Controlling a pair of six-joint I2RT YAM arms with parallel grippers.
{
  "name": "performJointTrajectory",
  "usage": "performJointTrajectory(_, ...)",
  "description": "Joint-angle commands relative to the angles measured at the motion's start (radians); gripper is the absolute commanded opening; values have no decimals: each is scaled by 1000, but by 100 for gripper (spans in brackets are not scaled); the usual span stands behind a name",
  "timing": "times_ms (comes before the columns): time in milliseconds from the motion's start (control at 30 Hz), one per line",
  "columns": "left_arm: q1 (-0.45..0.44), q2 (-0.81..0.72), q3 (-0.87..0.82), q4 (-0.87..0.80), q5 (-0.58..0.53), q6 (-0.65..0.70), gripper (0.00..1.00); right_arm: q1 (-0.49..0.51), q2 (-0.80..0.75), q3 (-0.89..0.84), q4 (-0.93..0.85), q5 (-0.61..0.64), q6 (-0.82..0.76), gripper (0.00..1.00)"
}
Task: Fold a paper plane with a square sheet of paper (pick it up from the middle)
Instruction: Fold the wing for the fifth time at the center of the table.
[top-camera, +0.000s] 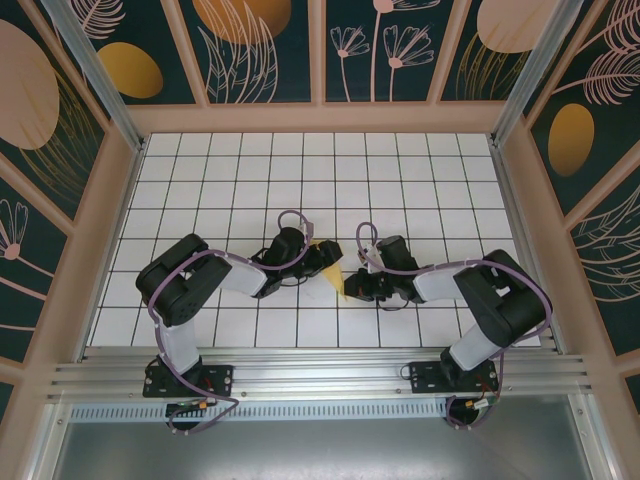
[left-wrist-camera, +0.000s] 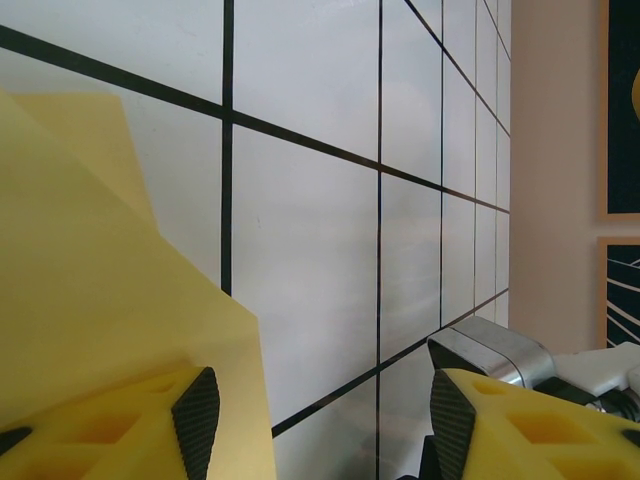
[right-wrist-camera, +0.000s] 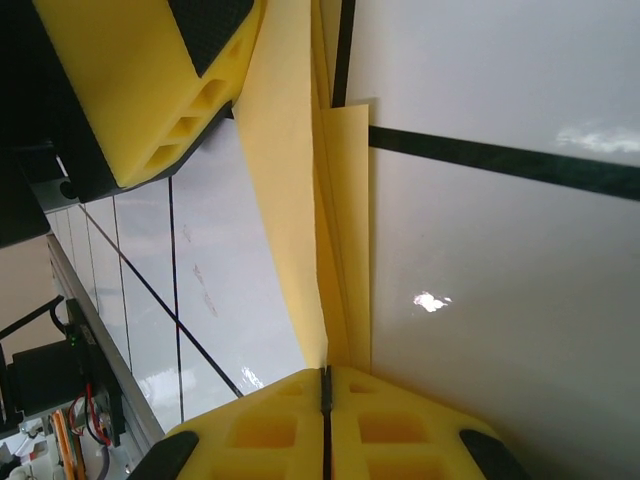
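On the table (top-camera: 200, 180), right tool (right-wrist-camera: 325, 385) pinches yellow paper (right-wrist-camera: 290, 200); left tool (left-wrist-camera: 325, 410) spread beside it.

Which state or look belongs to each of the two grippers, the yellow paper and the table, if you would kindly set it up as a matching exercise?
Things:
1. left gripper
2. right gripper
3. yellow paper
4. table

States:
A. white with black grid lines
B. jaws shut on the paper
C. jaws open
D. folded in layers

Pairs: 1-C; 2-B; 3-D; 4-A.
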Motion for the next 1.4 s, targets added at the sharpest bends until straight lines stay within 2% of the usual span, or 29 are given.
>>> performJointTrajectory(0, 5, 32, -12, -121, -18, 17, 61, -10, 10, -24, -198, 113, -41, 9)
performJointTrajectory(300, 4, 41, -9, -133, -18, 19, 60, -10, -27, -45, -213, 126, -16, 14)
performJointTrajectory(433, 5, 47, -5, -132, -13, 16, 60, -9, -25, -37, -233, 127, -18, 12)
performJointTrajectory(767, 5, 48, -10, -131, -16, 14, 59, 3, 31, 16, -370, 265, -42, 8)
performJointTrajectory(900, 5, 48, -10, -135, -17, 14, 59, 13, -29, 41, -406, 308, -39, 13)
performJointTrajectory(1133, 5, 54, -6, -137, -14, 17, 59, 10, -226, 72, -349, 259, -9, 21)
performJointTrajectory(1233, 5, 56, -4, -137, -11, 17, 59, 10, -245, 72, -249, 170, 14, 17)
performJointTrajectory(1367, 5, 59, -2, -140, -10, 17, 60, 15, -195, 70, -79, 17, 67, 11)
